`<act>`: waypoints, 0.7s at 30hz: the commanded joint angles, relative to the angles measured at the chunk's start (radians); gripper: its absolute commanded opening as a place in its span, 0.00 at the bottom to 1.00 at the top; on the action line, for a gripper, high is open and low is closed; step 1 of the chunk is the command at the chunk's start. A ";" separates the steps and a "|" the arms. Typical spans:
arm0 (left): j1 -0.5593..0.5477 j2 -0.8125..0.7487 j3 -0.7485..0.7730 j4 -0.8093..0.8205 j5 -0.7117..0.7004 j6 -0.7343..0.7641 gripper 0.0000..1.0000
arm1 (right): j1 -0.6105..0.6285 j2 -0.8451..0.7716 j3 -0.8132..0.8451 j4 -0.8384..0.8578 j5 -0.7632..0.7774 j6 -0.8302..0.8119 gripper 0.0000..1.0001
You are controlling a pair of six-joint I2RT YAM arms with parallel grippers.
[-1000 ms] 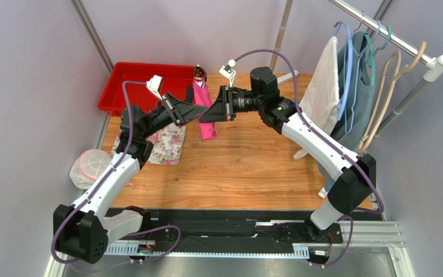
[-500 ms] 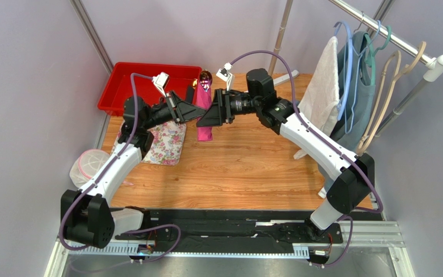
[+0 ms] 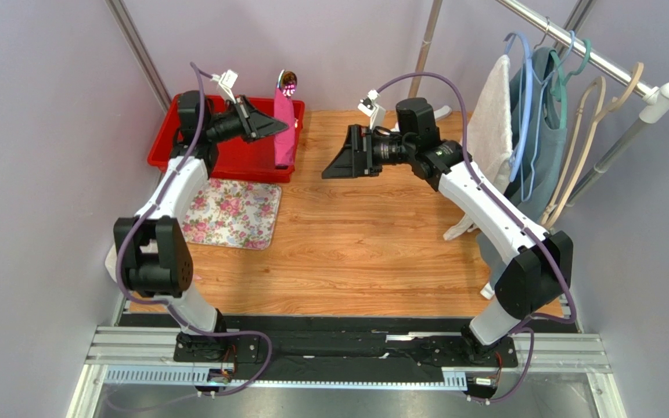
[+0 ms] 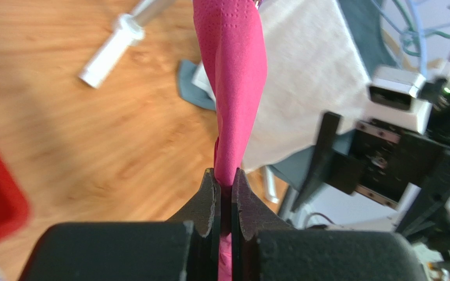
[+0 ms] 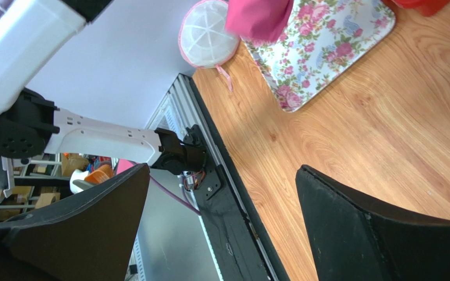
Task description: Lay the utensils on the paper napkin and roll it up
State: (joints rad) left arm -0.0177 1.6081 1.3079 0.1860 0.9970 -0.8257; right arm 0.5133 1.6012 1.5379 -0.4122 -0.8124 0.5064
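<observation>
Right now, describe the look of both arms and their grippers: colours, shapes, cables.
The left arm and right arm have white shell links between black joint housings. A purple cable loops along each. The left gripper and right gripper are black with two wedge-shaped fingers. A small white camera block tops each wrist.

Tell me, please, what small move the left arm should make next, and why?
Probably lower the left gripper and set the roll down in the red bin. It is shut on the rolled napkin, which hangs upright over the bin's right end with a spoon poking from the top. The right gripper is open and apart from the roll, so the rolling looks done.
</observation>
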 commanded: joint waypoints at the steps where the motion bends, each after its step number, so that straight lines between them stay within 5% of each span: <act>1: 0.062 0.123 0.181 -0.083 -0.021 0.198 0.00 | -0.009 -0.047 -0.021 -0.030 -0.001 -0.046 1.00; 13: 0.117 0.603 0.719 -0.406 -0.109 0.456 0.00 | -0.019 -0.034 -0.058 -0.034 -0.016 -0.051 1.00; 21: 0.119 0.798 0.867 -0.471 -0.173 0.494 0.00 | -0.022 -0.009 -0.061 -0.033 -0.027 -0.043 1.00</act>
State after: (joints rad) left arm 0.0978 2.3634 2.0834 -0.2489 0.8429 -0.3874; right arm 0.4984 1.5974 1.4853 -0.4599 -0.8204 0.4728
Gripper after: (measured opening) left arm 0.040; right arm 0.998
